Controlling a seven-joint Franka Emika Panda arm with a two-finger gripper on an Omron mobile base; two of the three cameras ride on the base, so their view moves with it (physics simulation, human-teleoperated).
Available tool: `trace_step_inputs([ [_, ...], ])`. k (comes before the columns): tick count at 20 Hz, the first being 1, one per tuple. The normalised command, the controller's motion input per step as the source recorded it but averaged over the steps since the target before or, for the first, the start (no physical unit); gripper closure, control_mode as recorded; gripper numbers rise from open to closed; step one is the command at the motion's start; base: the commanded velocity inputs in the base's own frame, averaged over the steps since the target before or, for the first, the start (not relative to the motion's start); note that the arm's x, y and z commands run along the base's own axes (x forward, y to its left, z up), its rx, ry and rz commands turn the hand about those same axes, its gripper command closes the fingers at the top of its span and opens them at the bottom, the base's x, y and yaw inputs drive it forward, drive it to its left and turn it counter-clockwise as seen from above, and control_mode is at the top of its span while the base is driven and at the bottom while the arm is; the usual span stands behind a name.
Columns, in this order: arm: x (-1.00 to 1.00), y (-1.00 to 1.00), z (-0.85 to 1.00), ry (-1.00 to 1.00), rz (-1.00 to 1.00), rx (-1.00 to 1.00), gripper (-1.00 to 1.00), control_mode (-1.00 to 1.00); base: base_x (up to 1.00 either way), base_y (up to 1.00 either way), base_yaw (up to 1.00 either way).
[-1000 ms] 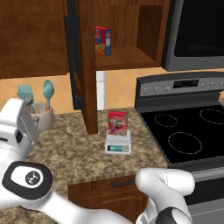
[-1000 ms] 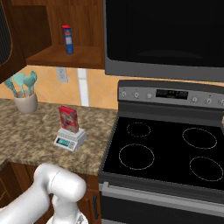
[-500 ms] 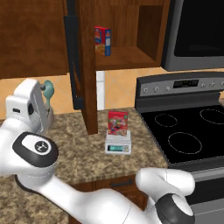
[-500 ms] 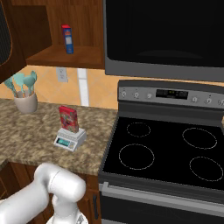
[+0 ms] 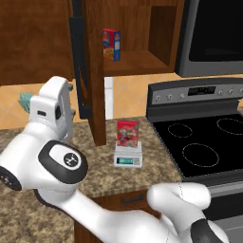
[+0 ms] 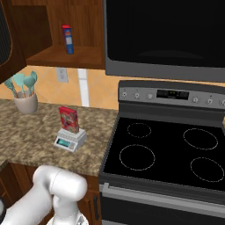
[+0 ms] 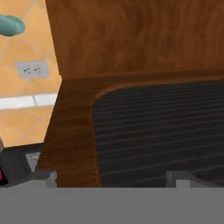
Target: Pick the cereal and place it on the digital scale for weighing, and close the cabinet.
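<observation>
The cereal [image 5: 127, 133] [image 6: 69, 119], a small red box, stands upright on the digital scale [image 5: 128, 156] [image 6: 70, 140] on the granite counter. The cabinet door [image 5: 88, 71] stands open, edge-on, with its black bar handle [image 5: 78, 61] facing left. My gripper [image 5: 70, 108] is raised left of the door, close to its outer face. In the hand view the door's dark glass pane [image 7: 162, 131] and wooden frame [image 7: 74, 131] are very near. Both fingertips [image 7: 44, 177] stand wide apart with nothing between them, so the gripper [image 7: 113, 178] is open.
A red, blue and yellow box [image 5: 111, 44] [image 6: 67, 39] stands on the open cabinet's shelf. A cup of teal utensils [image 6: 25, 102] sits at the counter's back left. The black stove [image 6: 167, 151] lies to the right, under a microwave [image 6: 167, 35].
The hand has swung up from low on the left and right toward the open door's outer face. The cereal and scale have not moved.
</observation>
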Motion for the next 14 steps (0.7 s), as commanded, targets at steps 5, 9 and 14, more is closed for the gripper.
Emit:
trace_step_inputs([
  [5, -0.50, -1.00, 0.51, -0.20, 0.00, 0.00, -1.00, -1.00, 0.00, 0.00, 0.00],
  [9, -0.27, -1.00, 0.41, -0.09, 0.00, 0.12, -1.00, -1.00, 0.00, 0.00, 0.00],
  [14, -0.05, -1.00, 0.16, 0.01, 0.00, 0.14, -1.00, -1.00, 0.00, 0.00, 0.00],
])
